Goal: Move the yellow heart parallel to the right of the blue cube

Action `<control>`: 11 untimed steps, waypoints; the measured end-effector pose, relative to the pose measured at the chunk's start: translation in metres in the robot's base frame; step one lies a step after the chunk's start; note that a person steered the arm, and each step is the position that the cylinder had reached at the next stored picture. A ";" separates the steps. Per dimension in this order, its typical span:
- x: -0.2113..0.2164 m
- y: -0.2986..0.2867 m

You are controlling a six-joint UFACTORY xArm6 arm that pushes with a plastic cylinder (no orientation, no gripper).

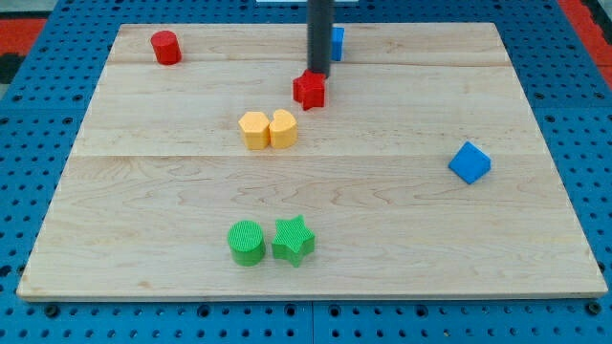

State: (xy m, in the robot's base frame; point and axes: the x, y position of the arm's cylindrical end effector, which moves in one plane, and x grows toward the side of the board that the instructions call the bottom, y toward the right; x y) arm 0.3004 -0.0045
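Wooden surface with scattered blocks. My tip, a plain rod serving as end effector with nothing to open or close, stands at the upper edge of the red block. The yellow heart touches a yellow hexagonal block near centre. The blue cube lies well apart at the view's right. A second blue block is partly hidden behind the rod.

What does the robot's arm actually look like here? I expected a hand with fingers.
There is no hand. All that shows is a straight, dark grey to black rod, smooth and round, entering from the view's top. It carries no visible markings, cables or sleeves. My tip, its blunt lower end, sits just above the red block in the view. The rest of the arm is out of frame.
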 end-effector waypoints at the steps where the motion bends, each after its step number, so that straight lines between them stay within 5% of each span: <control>1: 0.041 -0.047; 3: 0.099 -0.062; 5: 0.094 0.064; 8: 0.157 0.043; 11: 0.091 0.131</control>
State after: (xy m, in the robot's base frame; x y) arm 0.3910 0.1264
